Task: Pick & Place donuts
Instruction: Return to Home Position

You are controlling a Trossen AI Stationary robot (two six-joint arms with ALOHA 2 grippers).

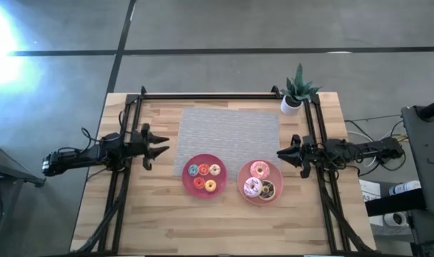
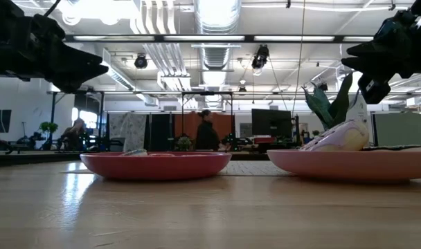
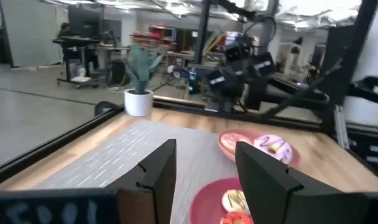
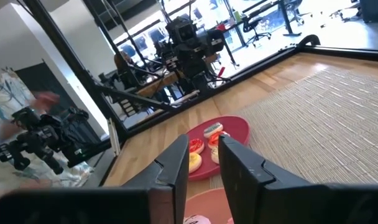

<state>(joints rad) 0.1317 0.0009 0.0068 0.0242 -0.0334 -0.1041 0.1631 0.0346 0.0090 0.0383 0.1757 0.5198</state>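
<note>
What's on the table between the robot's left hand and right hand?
High view: the grey woven placemat lies between left hand and right hand; both round pink plates of donuts sit just off that line.

At table height, plates (image 2: 155,166) hide most donuts (image 1: 260,170).
</note>
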